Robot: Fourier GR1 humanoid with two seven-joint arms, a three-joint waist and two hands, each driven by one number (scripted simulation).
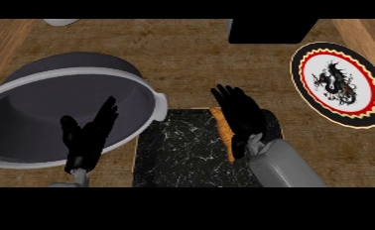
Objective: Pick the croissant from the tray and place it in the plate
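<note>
- Head view is showing my two black hands coming up from the lower edge over a wooden counter (190,55).
- My right hand (240,117) is lying over the croissant (222,132), fingers stretched forward and fairly straight, not curled round it; only an orange strip of the pastry is showing along the hand's left side.
- Beneath that hand, a black marbled tray (179,149) is carrying the croissant near its right part.
- Far to the upper right of my right hand, well apart from it, a round plate (336,83) with a black rim, red band and a dark dragon figure is sitting on the counter.
- My left hand (88,135) is resting open, fingers up, in front of a large grey pot (70,105) lying to the tray's left.
- Ahead of my right hand, a black object (267,30) is sitting at the counter's far edge.
</note>
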